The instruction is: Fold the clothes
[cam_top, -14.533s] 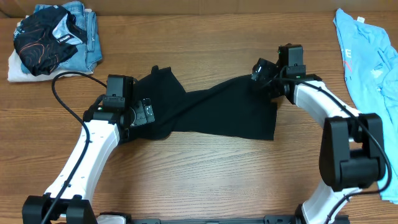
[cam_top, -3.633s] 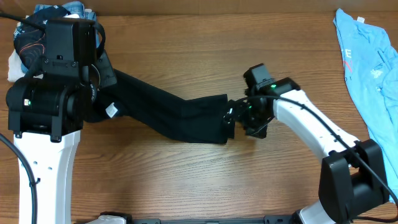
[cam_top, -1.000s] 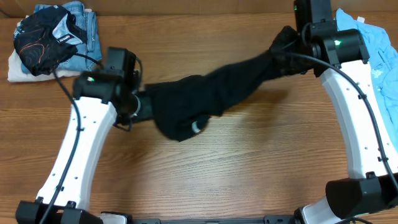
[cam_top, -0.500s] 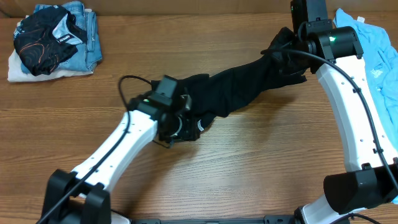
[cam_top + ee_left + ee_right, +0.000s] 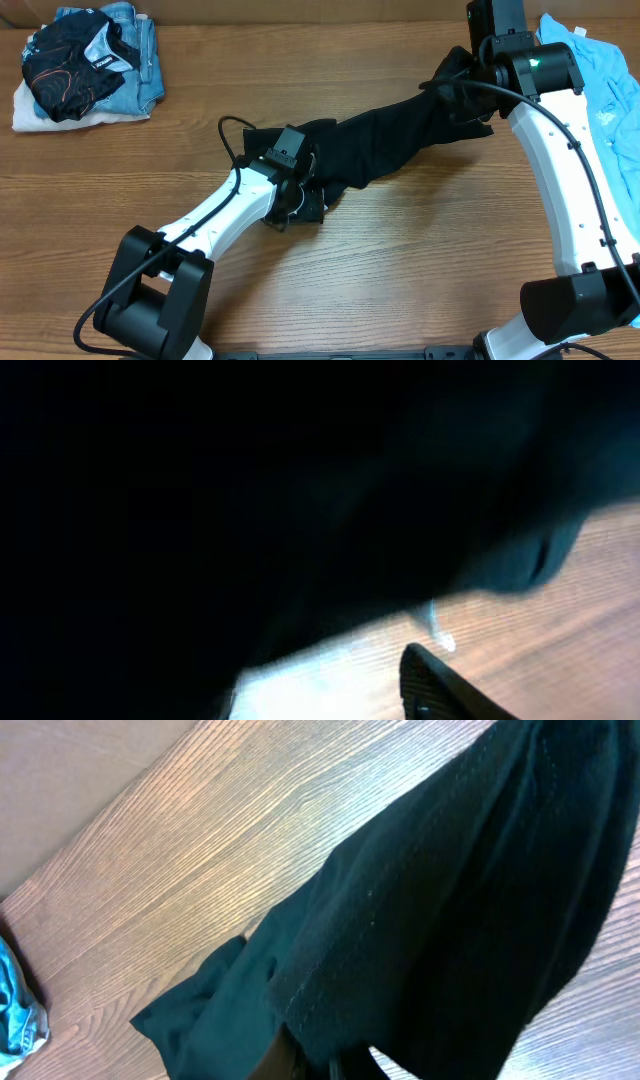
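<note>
**Floppy cloth between two arms**

From above, the soft black cloth garment (image 5: pixel 390 140) runs from the left end effector (image 5: pixel 300 198) up to the right end effector (image 5: pixel 465 75), over the brown wooden worktop (image 5: pixel 400 270).

Left wrist: cloth hides the grip; I cannot tell.

Right wrist: pinched shut on bunched cloth.

Light and floppy, I think; grab corners.

The left arm (image 5: pixel 215 215) lies low and reaches toward the middle. The left gripper (image 5: pixel 300 203) is buried in cloth (image 5: pixel 390 140) — its jaws are hidden. The right arm (image 5: pixel 560 150) is raised far out, and the right gripper (image 5: pixel 466 74) pinches the cloth.
</note>
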Robot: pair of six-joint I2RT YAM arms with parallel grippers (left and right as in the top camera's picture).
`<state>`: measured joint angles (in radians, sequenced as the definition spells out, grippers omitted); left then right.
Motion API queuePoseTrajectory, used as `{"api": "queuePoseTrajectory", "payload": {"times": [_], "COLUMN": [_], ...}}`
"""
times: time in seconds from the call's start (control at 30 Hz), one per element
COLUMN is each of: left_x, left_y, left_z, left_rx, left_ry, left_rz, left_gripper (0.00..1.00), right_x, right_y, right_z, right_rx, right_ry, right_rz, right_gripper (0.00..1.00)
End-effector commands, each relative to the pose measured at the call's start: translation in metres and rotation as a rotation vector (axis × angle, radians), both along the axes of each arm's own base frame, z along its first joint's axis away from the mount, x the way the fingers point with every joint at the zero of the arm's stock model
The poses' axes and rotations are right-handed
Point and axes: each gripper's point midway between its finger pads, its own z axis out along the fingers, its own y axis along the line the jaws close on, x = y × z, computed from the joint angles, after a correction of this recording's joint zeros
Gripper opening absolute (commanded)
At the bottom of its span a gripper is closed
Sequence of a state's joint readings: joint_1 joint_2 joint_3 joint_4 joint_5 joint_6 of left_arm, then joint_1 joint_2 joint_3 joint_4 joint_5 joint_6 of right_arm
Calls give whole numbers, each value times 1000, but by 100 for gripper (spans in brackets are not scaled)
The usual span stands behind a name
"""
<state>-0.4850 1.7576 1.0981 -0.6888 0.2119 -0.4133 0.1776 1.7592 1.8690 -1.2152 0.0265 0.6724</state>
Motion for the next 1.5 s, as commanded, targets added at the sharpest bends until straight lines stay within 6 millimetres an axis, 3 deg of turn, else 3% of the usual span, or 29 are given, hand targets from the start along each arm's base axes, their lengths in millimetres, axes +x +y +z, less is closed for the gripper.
{"api": "queuePoseTrajectory", "payload": {"times": [0.0, 0.17, 0.27, 0.4, 0.63, 0.7, 0.97, 1.33, 1.4, 1.47], "left_x": [19, 42, 43, 29, 0, 1, 24, 37, 40, 43], "left_y": [5, -7, -10, -22, -43, -41, -17, -20, -21, -19], "left_z": [1, 10, 10, 11, 6, 4, 5, -18, -21, -21], "left_rx": [78, 52, 39, -19, 16, 96, 290, 327, 329, 343], "left_ry": [-133, -264, -270, -240, -237, -262, -346, -369, -375, -383], "left_rz": [-134, -225, -226, -316, -516, -527, -451, -495, -493, -464], "left_gripper": [57, 61, 62, 52, 55, 60, 66, 71, 71, 63], "right_x": [5, 4, 3, 3, 3, 3, 3, 3, 2, 2], "right_y": [0, 0, 0, 0, -1, -3, -3, -3, -3, -3], "right_z": [5, 4, 4, 4, 4, 4, 3, 3, 3, 3], "right_rx": [-12, -13, -16, -16, -20, -29, -29, -29, -29, -30], "right_ry": [-23, -19, -15, -14, -16, -16, -13, -13, -12, -12], "right_rz": [10, 11, 13, 13, 11, 6, 6, 6, 6, 6], "right_gripper": [4, 5, 5, 5, 5, 5, 6, 6, 6, 6]}}
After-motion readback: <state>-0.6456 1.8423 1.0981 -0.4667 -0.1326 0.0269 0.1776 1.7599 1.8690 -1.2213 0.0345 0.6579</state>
